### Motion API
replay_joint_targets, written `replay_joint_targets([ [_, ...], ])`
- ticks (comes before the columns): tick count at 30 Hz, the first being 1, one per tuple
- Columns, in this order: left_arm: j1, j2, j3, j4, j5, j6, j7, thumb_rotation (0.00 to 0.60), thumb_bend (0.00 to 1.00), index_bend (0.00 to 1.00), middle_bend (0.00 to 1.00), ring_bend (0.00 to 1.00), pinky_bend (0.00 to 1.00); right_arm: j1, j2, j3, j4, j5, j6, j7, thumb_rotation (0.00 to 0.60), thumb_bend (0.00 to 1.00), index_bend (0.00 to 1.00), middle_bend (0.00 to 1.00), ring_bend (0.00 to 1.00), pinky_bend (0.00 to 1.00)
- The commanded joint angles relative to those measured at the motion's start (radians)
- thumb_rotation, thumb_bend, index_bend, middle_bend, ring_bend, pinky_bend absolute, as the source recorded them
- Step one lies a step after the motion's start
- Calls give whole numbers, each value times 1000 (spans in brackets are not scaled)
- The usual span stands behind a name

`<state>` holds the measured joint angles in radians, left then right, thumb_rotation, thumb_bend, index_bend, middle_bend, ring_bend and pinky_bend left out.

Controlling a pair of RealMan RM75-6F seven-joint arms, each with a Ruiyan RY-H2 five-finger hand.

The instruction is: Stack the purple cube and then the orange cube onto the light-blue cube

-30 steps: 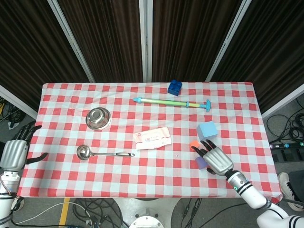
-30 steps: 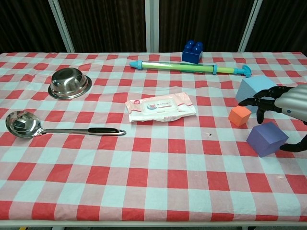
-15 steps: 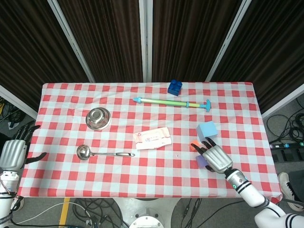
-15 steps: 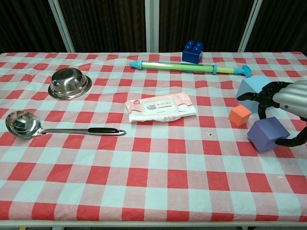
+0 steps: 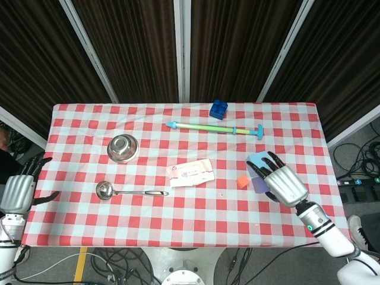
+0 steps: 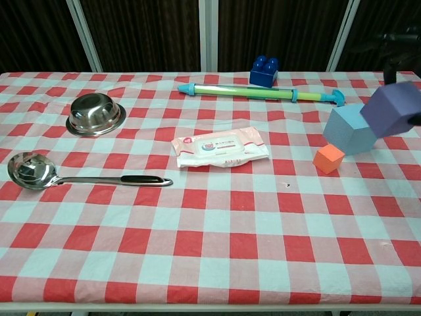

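My right hand (image 5: 284, 184) grips the purple cube (image 6: 393, 108) and holds it in the air, just above and to the right of the light-blue cube (image 6: 346, 130). In the head view the purple cube (image 5: 260, 183) shows under the hand, partly covering the light-blue cube (image 5: 256, 159). The small orange cube (image 6: 329, 159) sits on the cloth in front of the light-blue cube, to its left. In the chest view only dark fingers (image 6: 396, 37) show at the top right. My left hand (image 5: 18, 190) hangs off the table's left edge, fingers apart and empty.
A steel bowl (image 6: 96, 115) and a ladle (image 6: 31, 170) lie on the left. A wipes packet (image 6: 219, 148) sits mid-table. A long green-and-blue pump toy (image 6: 260, 92) and a dark-blue brick (image 6: 264, 71) lie at the back. The checked tablecloth (image 6: 210, 250) covers the table.
My right hand has lifted the purple cube off the cloth and carried it up and back, toward the light-blue cube. The left hand has stayed put.
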<state>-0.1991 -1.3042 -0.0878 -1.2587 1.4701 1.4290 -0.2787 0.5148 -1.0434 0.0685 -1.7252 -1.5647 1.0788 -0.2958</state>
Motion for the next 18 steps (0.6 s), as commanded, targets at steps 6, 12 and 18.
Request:
replay_joint_targets([
  [6,-1,-6,2,6,0,-6,5,600,60,240,202,144,314,115,40,80,73,177,-186,2,600,157,7,470,151,73],
  [12,-4,-14,3,20,-5,-16,7,600,60,240,202,144,315,173,-24,84,212,188,-264,69,600,158,13,469,152,75],
  [18,-35,-30,-32,9,-48,-58,47,600,60,240,202,144,314,203,-71,68,304,161,-299,133,600,157,26,469,152,76],
])
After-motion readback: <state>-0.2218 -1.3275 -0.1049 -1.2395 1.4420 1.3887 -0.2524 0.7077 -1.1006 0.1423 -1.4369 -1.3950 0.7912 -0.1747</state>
